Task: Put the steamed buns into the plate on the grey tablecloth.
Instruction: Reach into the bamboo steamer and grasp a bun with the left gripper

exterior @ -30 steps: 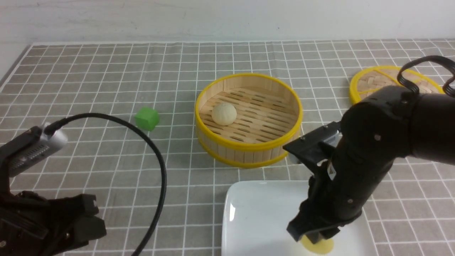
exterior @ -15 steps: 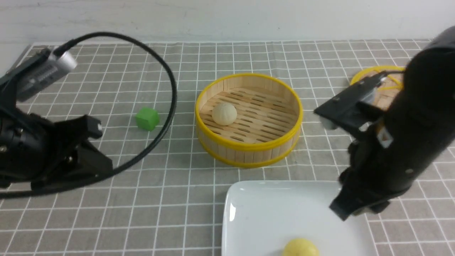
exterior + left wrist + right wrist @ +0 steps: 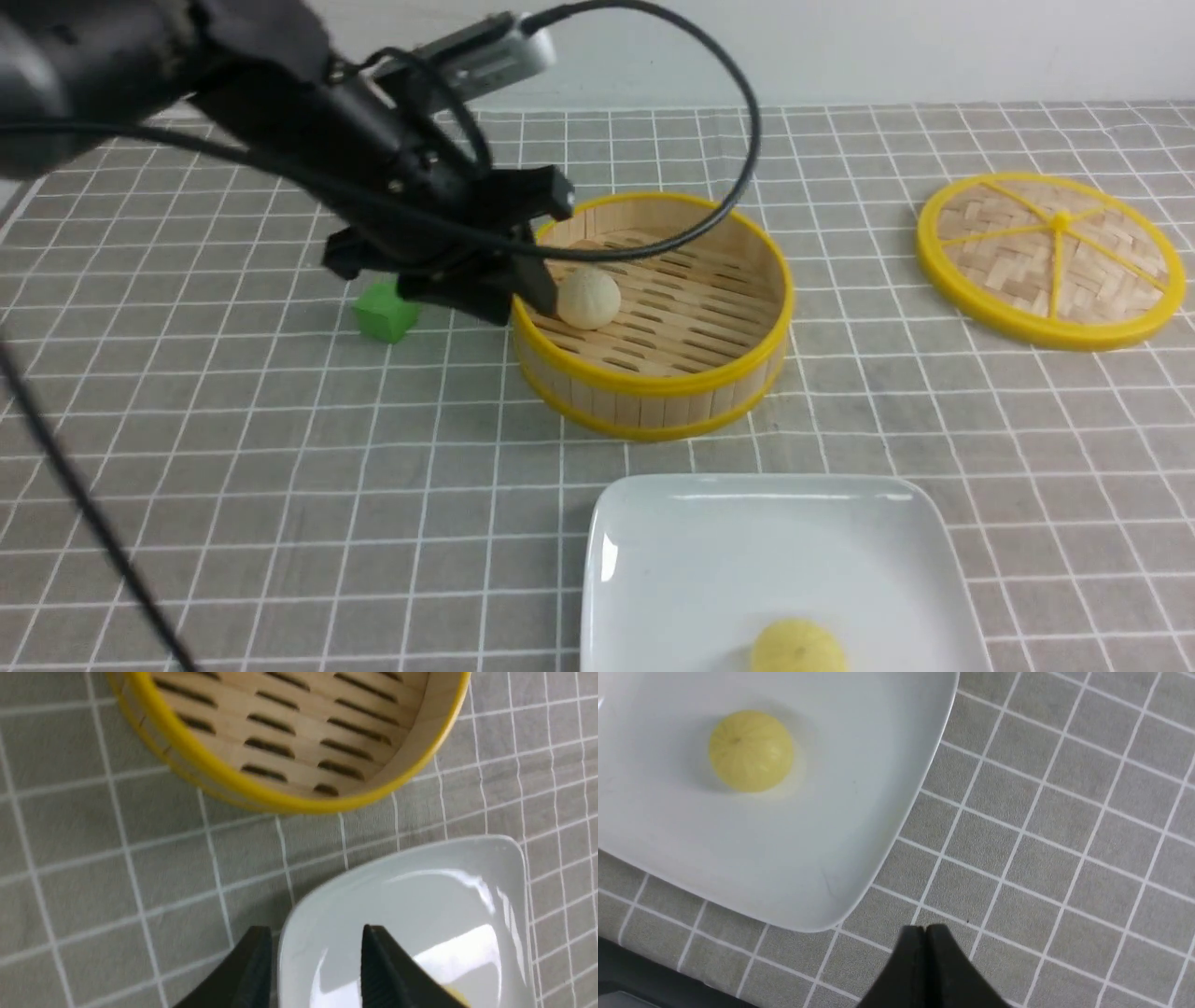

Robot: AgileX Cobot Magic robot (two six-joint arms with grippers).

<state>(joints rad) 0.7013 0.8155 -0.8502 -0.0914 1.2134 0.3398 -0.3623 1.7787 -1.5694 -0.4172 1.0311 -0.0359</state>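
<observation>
A grey checked tablecloth [image 3: 233, 467] covered the whole table. From the far left the left arm reached in over it, and a black cable [image 3: 752, 140] looped up from its wrist and across the basket. A small green cube [image 3: 386, 312] sat on the cloth just under that arm, near the basket's left side.

The left gripper [image 3: 315, 929] hung at the left rim of the round bamboo basket [image 3: 653, 397]. Its two dark fingers stood apart with a clear gap between them and nothing in it. From the front, one fingertip was right beside the cream bun [image 3: 588, 298]; I could not tell whether it touched. That bun sat on the slatted floor of the basket, towards its left side.

Nearer me, in front of the basket and apart from it, lay the white square plate [image 3: 672, 560]. The yellow bun [image 3: 798, 646] rested on it near the middle, with nothing gripping it.

Off to the far right, well away from the basket, the woven lid [image 3: 1050, 257] lay flat on the cloth.

The right gripper [image 3: 926, 928] showed only in its own wrist view. Its fingers were pressed together, empty, above the bare cloth just beside a corner of the plate.
</observation>
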